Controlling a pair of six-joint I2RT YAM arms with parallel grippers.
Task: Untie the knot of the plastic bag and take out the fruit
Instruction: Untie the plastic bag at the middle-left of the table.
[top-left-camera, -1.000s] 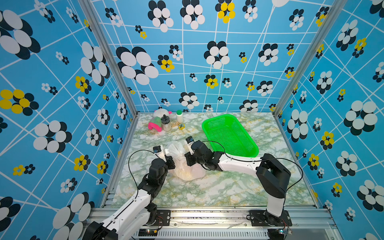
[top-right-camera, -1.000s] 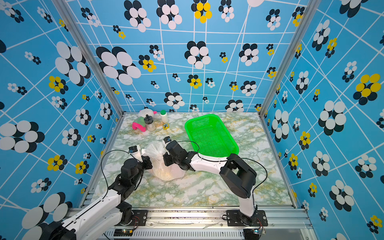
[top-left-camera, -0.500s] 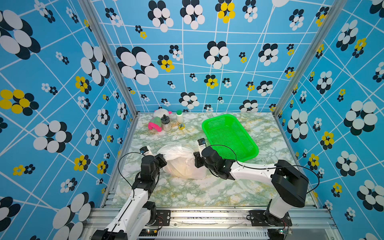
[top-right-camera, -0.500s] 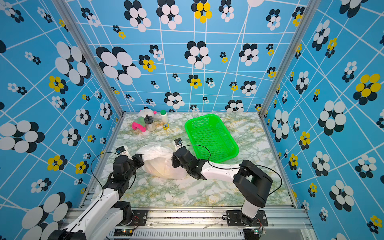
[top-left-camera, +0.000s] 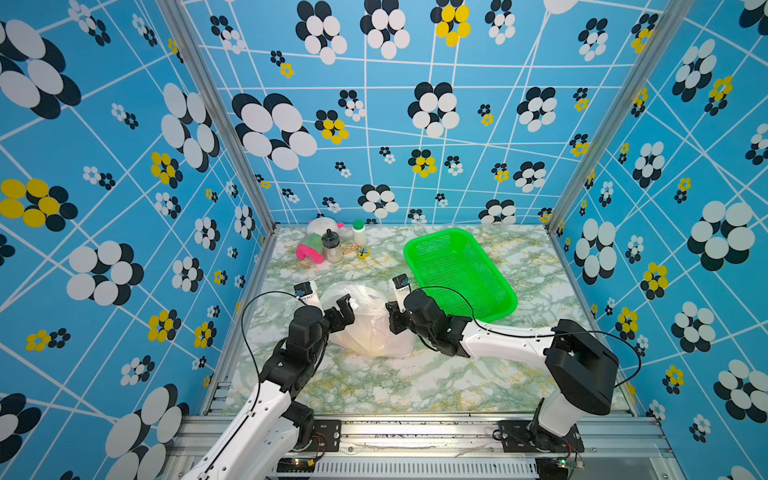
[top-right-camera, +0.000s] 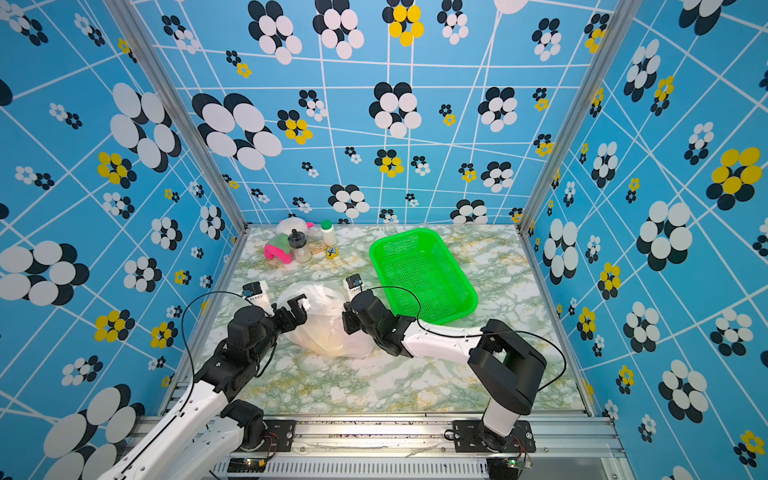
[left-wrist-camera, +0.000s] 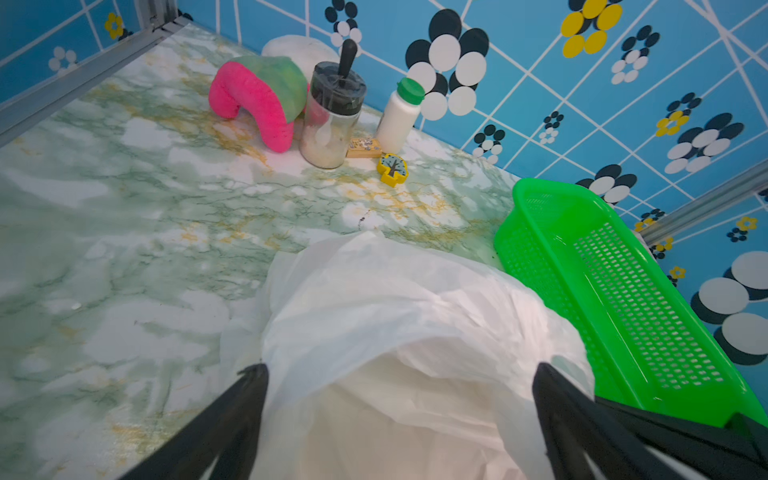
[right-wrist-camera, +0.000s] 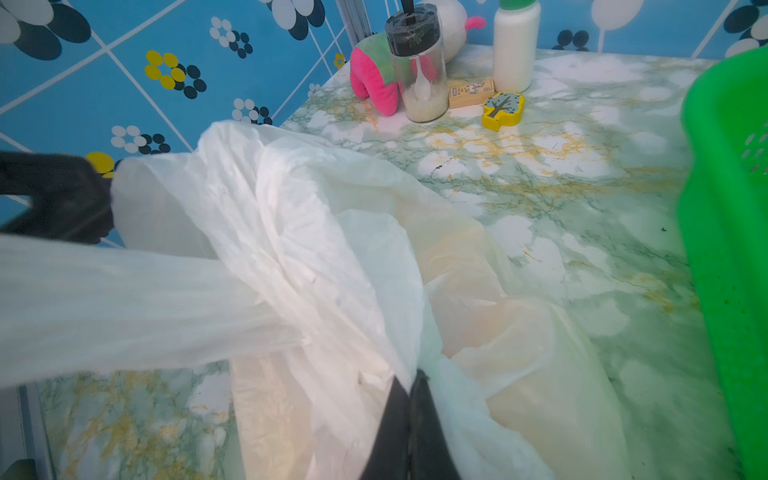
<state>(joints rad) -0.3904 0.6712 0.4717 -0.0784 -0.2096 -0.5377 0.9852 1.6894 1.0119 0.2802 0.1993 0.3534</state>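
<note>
plastic bag (top-left-camera: 374, 328) centre front, basket (top-left-camera: 457, 270) behind right, jar (top-left-camera: 331, 249) back left

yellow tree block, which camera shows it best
The right wrist view: the yellow tree block is large and sharp, its tree picture plain. The left wrist view shows it smaller; both top views show only a speck.

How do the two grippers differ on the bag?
The left gripper is open, jaws spread either side of the plastic bag; the right gripper is shut, pinching its film. Left is on the side away from the green basket, right beside it. Both reach the bag.
</note>
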